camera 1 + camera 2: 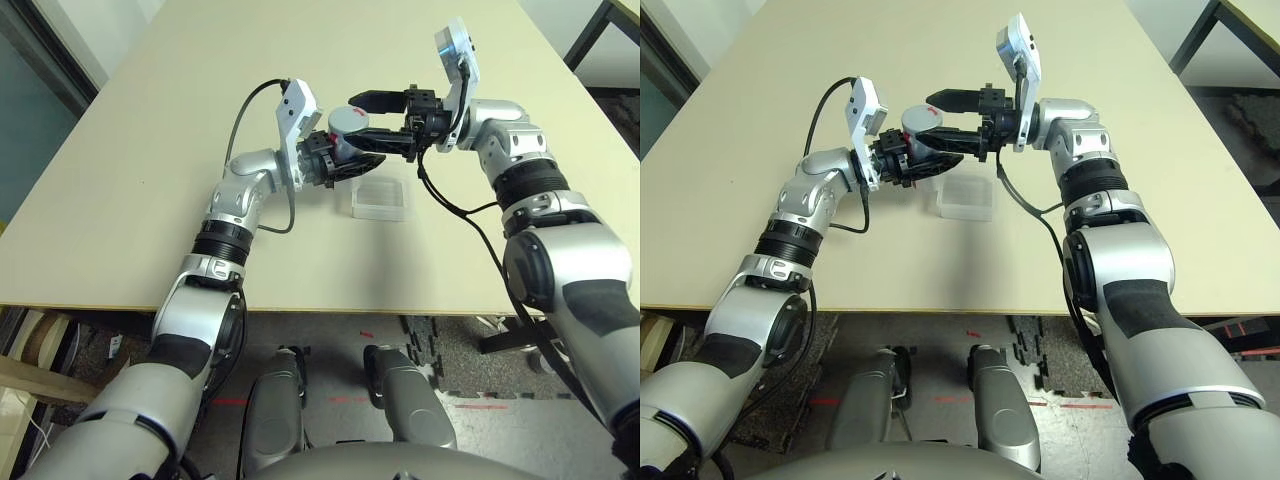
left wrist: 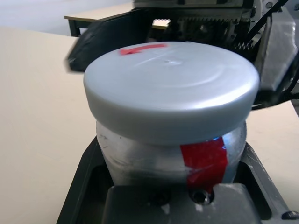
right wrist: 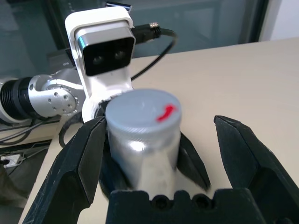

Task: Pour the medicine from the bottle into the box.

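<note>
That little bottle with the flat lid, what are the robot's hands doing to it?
The robot's left hand holds the bottle upright, gripped around its body. Its right hand is open, with its fingers reaching around the cap. The cap is on, so nothing can pour yet. The clear box sits on the table close by.

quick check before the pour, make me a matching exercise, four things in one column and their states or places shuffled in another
1. bottle
2. cap
3. box
4. right end effector

A. clear plastic, on the table
B. open, fingers apart
C. held by the left end effector, red stripe on its side
D. on the bottle, with a red mark on top

Pairs: 1-C, 2-D, 3-A, 4-B
</note>
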